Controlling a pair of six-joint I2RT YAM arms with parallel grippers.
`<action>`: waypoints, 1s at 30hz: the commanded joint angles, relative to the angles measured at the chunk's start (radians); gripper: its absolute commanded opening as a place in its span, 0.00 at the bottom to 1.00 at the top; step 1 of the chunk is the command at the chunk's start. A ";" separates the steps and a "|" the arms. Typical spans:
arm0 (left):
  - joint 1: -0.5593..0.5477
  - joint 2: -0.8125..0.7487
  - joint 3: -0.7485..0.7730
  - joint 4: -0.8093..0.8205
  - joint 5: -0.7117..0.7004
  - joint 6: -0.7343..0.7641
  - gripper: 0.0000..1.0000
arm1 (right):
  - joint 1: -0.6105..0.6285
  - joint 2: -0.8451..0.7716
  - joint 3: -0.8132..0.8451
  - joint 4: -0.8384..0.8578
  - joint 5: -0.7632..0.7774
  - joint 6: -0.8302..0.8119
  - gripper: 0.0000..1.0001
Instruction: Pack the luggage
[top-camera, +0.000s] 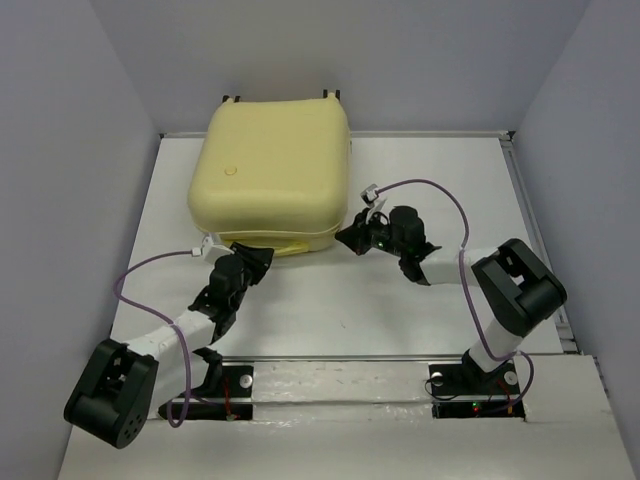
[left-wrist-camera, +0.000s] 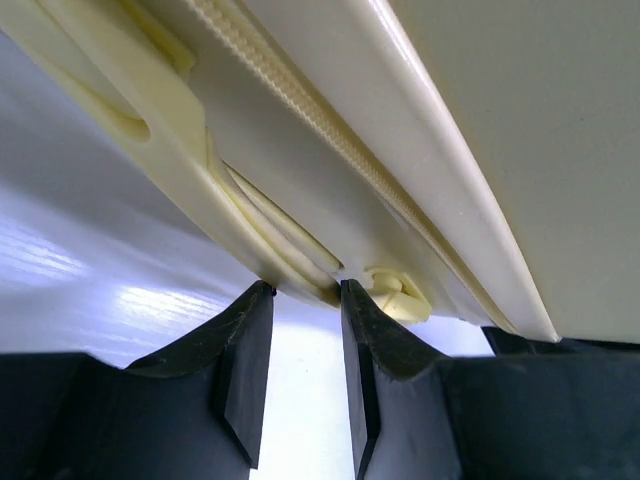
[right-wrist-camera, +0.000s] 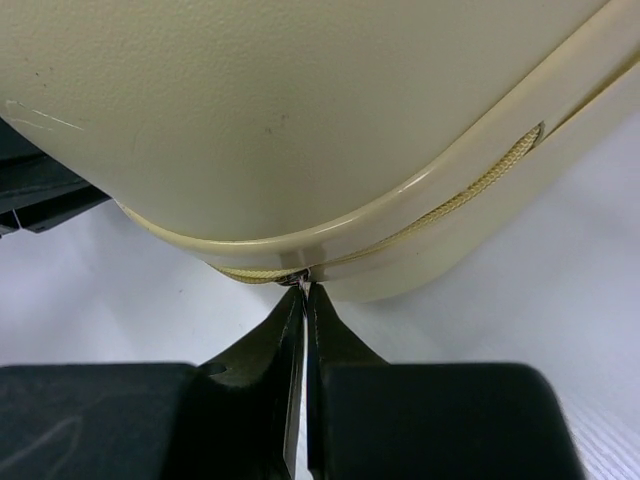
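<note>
While the left gripper (top-camera: 262, 256) is resting against the near edge of the luggage (top-camera: 270, 165), its jaws are closing with the cream carry handle between them, the fingertips (left-wrist-camera: 258, 300) touching the handle itself. The luggage is lying flat and shut on the far left-centre of the table (top-camera: 430, 300). At its near right corner the right gripper (right-wrist-camera: 303, 292) is pinching closed on what is looking like the zipper pull (right-wrist-camera: 296, 280). The zipper (right-wrist-camera: 485, 170) is seemingly being worked, though whether to open or seal the case is unclear. The next move is likely calling for the right arm dragging the pull along the seam while the left is bracing the shell against sliding.
</note>
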 joint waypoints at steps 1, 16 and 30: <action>-0.008 -0.041 -0.004 0.064 -0.010 0.070 0.06 | -0.074 -0.055 -0.018 0.000 0.155 -0.027 0.07; -0.008 -0.021 0.019 0.063 0.019 0.096 0.06 | -0.094 -0.072 0.007 -0.157 0.100 -0.044 0.07; -0.158 0.085 0.184 -0.106 0.006 0.194 0.64 | -0.085 -0.327 -0.147 -0.274 0.102 0.056 0.07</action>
